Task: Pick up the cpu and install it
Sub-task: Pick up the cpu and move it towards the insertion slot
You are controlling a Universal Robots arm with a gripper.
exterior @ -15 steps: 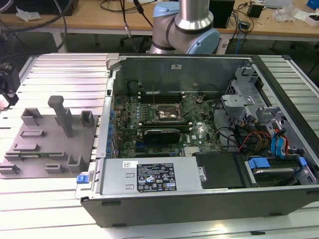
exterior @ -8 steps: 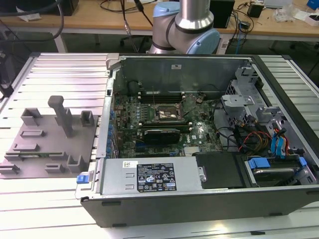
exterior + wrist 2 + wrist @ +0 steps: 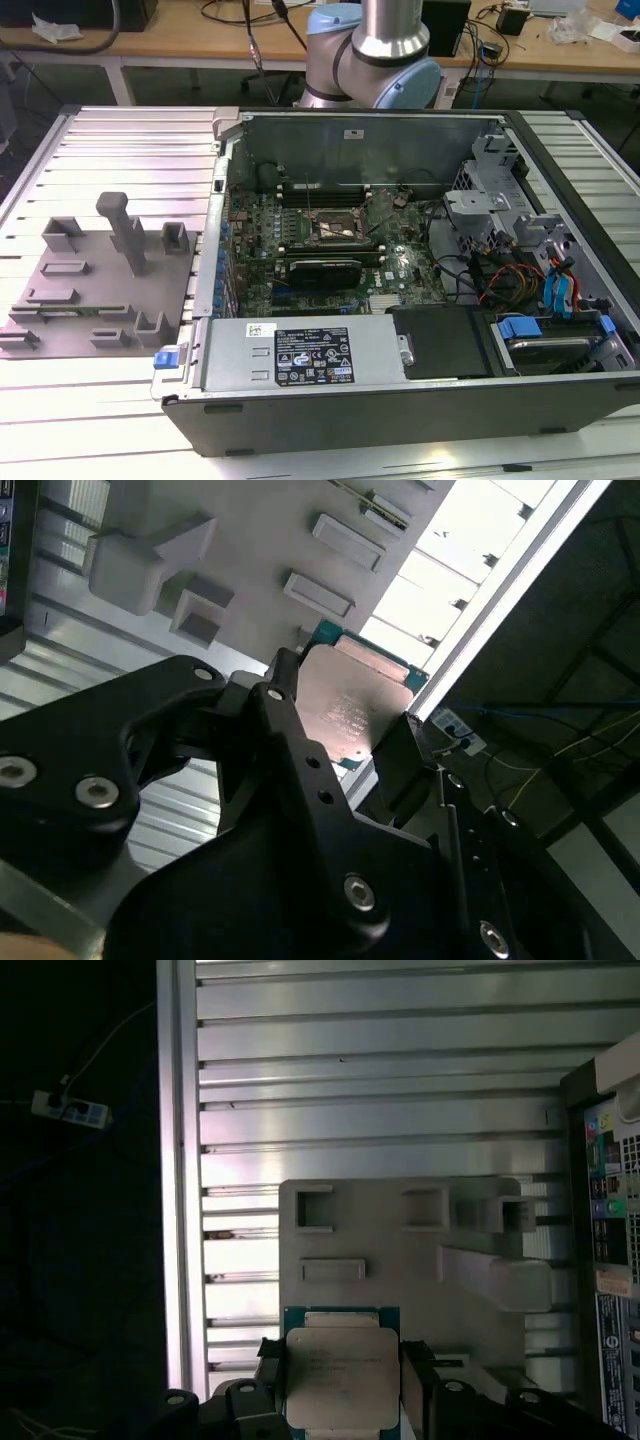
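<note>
Gripper [image 3: 343, 1398] clamping cpu [image 3: 342, 1378], lid etching [image 3: 332, 1363] unreadable, grey fixture plate [image 3: 400, 1250] beyond

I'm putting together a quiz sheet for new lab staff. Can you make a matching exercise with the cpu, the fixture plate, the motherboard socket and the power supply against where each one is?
Things:
1. cpu
2. grey fixture plate
3. motherboard socket
4. power supply

Places:
A. on the slatted table, to the exterior view's left of the computer case
B. along the case's near edge
C. held in the gripper
D. on the motherboard, inside the case

Pairs: 1-C, 2-A, 3-D, 4-B
</note>
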